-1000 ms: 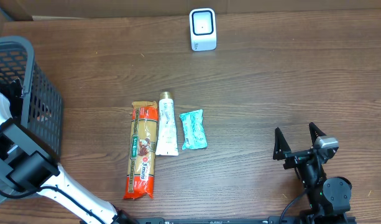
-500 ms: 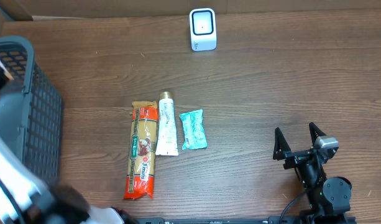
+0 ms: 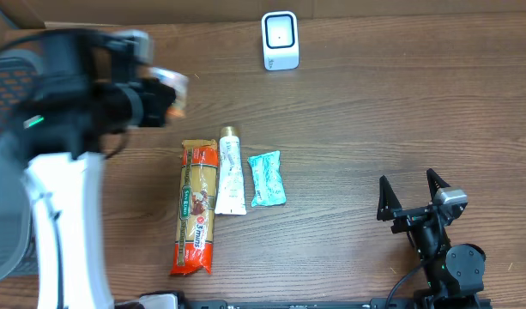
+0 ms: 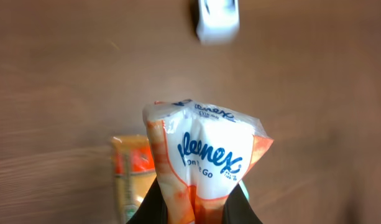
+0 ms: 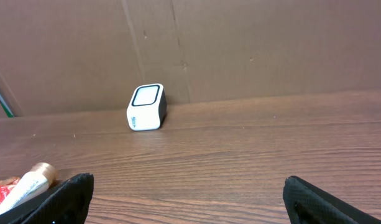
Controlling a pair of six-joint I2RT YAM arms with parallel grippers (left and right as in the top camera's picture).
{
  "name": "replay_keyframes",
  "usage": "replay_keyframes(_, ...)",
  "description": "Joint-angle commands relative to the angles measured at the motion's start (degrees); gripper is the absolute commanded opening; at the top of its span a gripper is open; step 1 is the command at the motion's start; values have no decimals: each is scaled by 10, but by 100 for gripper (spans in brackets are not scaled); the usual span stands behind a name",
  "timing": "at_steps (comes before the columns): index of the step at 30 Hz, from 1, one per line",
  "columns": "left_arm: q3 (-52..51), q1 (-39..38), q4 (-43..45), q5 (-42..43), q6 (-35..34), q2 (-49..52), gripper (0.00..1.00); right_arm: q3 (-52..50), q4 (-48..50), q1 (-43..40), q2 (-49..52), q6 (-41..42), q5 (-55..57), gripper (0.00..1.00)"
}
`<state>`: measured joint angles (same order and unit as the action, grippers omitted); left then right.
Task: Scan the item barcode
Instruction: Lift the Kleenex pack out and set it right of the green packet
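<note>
Over the brown wooden counter [image 3: 374, 112], left fingers [image 4: 243, 211] pinch the orange-and-white Kleenex tissue pack [image 4: 206, 155] mid-carry, right fingers [image 3: 384, 202] gape empty, so next it probably wants aiming at the small white box scanner [image 3: 280, 40].

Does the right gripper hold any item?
No, the right gripper is open, and only the bare table shows between its jaws.

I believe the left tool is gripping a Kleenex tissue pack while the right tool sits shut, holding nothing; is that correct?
Not quite: the right tool is open, not shut, its jaws spread wide in the overhead view. The rest stands: the left tool grips the Kleenex tissue pack, and the right tool holds nothing.
</note>
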<state>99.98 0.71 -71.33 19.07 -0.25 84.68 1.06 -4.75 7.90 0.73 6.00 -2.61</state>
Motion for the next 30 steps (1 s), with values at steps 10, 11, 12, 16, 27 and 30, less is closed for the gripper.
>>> replay_keyframes(10, -313, -215, 235, -11, -92, 49, 7, -6, 2, -2, -6, 2, 0, 100)
replay_keyframes(11, -328, -226, 252, -12, -104, 51, 7, -6, 2, -2, -6, 2, 0, 100)
replay_keyframes(12, -341, -236, 270, -12, -117, 53, 8, -6, 2, -2, -6, 2, 0, 100)
replay_keyframes(16, -376, -269, 334, -13, -149, 61, 9, -6, 2, -2, -6, 2, 0, 100)
replay_keyframes(27, -391, -311, 402, -17, -172, 108, 76, -6, 2, -2, -6, 2, 0, 100)
replay_keyframes(30, -376, -307, 407, -26, -191, 95, 89, -6, 2, -2, -6, 2, 0, 100)
